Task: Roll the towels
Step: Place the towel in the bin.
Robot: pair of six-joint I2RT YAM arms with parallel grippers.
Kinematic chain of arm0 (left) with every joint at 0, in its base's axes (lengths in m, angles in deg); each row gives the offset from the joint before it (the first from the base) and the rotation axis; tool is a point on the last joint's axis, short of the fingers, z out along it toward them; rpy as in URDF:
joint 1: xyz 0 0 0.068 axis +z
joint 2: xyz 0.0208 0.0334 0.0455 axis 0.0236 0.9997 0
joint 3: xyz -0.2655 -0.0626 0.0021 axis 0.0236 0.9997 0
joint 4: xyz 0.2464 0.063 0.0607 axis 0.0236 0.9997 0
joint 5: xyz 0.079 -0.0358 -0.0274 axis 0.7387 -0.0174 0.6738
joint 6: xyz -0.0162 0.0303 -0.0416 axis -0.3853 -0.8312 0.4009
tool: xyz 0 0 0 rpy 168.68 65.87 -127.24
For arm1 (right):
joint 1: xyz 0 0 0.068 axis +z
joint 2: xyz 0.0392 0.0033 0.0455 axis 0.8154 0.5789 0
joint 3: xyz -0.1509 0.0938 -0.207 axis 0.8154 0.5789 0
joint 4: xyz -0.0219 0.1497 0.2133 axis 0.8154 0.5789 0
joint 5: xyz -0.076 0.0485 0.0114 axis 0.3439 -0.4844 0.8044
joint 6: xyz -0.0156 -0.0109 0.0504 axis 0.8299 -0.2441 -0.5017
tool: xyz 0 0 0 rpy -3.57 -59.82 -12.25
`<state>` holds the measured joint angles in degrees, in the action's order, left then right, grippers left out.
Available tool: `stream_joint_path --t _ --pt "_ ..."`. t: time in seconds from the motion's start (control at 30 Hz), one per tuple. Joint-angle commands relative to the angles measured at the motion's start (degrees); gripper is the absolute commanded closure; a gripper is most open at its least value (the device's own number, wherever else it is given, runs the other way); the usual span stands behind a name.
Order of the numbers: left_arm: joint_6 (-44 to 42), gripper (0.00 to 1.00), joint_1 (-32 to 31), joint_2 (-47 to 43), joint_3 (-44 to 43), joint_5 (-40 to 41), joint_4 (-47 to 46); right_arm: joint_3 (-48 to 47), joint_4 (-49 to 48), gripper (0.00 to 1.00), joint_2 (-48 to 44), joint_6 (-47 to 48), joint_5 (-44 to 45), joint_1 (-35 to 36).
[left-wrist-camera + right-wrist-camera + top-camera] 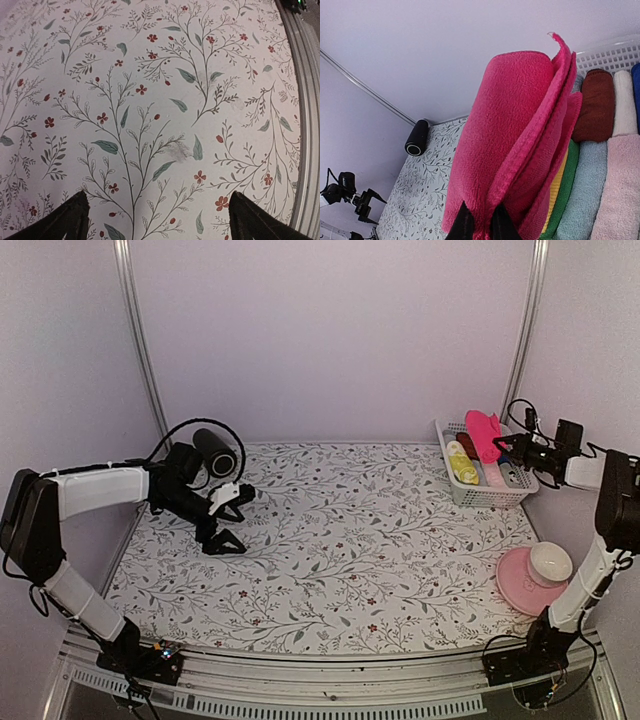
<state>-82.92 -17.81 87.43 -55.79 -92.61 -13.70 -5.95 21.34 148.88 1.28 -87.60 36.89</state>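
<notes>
Two arms (100, 488), eight towels (510, 140), one basket (488, 498), one black cylinder (215, 452), one plate (512, 592), one bowl (551, 560)

The hot pink towel (515, 140) is fuzzy matt cloth — the basket (612, 51) plastic, the table cover (150, 75) smooth.

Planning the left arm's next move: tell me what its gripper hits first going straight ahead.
Probably the floral tablecloth: the left gripper is open and its wrist view shows only that cloth ahead. How far off is unclear.

A folded hot pink towel (520, 140) is held above coloured towels (462, 465) lying side by side.
</notes>
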Motion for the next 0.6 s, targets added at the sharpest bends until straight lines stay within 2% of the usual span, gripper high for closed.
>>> stream_joint_path --t 0.0,0.1,0.3,0.47,0.57 --pt "0.39 0.03 0.65 0.86 0.26 -1.12 -0.71 0.61 -7.4 0.98 4.88 -4.76 -5.34 -1.25" --pt "0.42 0.03 0.68 1.19 0.22 -1.23 -0.7 1.94 -12.65 0.98 7.78 -8.97 -6.88 -2.29" --pt "0.39 0.03 0.7 1.88 0.26 -1.41 -0.79 1.71 -14.96 0.97 12.99 -12.42 -8.89 -2.79" --pt "0.4 0.03 0.7 2.18 0.3 -1.3 -0.92 2.25 -13.96 0.97 14.84 -13.09 -7.52 -3.28" --pt "0.47 0.03 0.68 2.31 0.39 -1.35 -1.06 0.23 -6.52 0.92 15.34 -9.89 -5.21 -3.35"
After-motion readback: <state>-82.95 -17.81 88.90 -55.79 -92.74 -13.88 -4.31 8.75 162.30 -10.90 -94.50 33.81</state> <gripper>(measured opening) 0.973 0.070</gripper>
